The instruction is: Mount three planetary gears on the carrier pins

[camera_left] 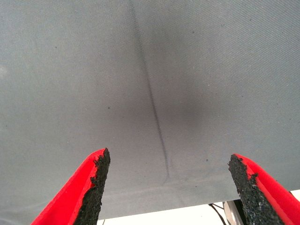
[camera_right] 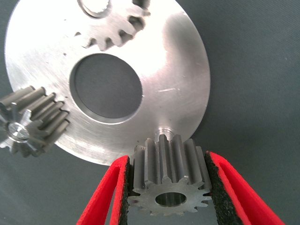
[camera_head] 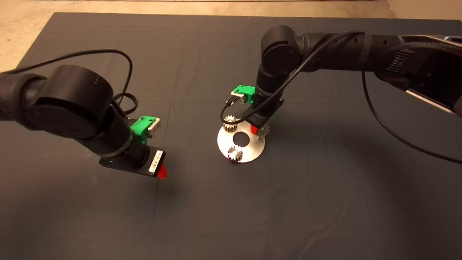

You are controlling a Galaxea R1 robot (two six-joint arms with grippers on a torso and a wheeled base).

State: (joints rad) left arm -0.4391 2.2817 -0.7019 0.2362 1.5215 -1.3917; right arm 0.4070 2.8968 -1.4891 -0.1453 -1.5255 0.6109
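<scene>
The silver disc point(camera_head: 249, 153) point(camera_right: 183, 61) lies mid-mat. Two planetary gears sit on carrier pins: one at the disc's far left point(camera_head: 230, 122) point(camera_right: 35, 123), one at its front point(camera_head: 234, 154) point(camera_right: 117, 26). My right gripper point(camera_head: 256, 130) point(camera_right: 169, 161) is shut on the third gear point(camera_head: 263, 130) point(camera_right: 169, 180) at the disc's right rim. That gear's bore shows empty, and a bare carrier pin point(camera_right: 164, 128) stands just beyond it. My left gripper point(camera_head: 162, 172) point(camera_left: 166, 187) hangs open over bare mat, well left of the disc, holding nothing.
The dark mat point(camera_head: 325, 202) point(camera_left: 150, 70) covers the table, with pale floor point(camera_head: 21, 29) beyond its far left corner. A black cable point(camera_head: 382, 122) droops from the right arm over the mat to the right of the disc.
</scene>
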